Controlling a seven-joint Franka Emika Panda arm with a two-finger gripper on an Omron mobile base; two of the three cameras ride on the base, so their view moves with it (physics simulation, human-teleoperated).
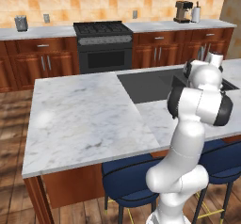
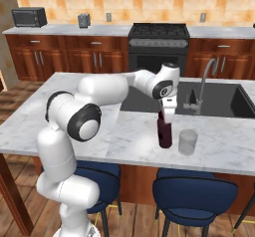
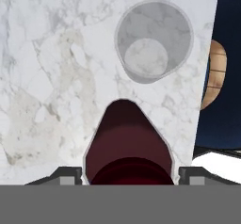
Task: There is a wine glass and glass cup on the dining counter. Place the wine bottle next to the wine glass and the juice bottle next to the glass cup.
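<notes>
Juice bottle (image 2: 165, 131), stubby and dark maroon, stands upright on the dining counter (image 2: 124, 136) near its front edge, with the gripper (image 2: 168, 112) directly above it. In the hand view the bottle (image 3: 128, 145) sits between the two finger tips (image 3: 188, 173), which flank its shoulders on either side; whether the pads press the bottle or stand just clear of it cannot be told. Just beside the bottle, on the marble toward the right in the right base view, stands the glass cup (image 2: 188, 142), clear and straight-sided, apart from the bottle by a small gap. From the hand camera the cup (image 3: 153, 42) appears beyond the bottle, close to the counter's edge, with a blue stool (image 3: 226, 100) below that edge. Farther back on the island lie the dark sink (image 2: 219, 99) and its curved tap (image 2: 201, 89). Against the far wall stands the black stove (image 2: 158, 44), with a microwave (image 2: 29, 17) on the wall counter to the left.
</notes>
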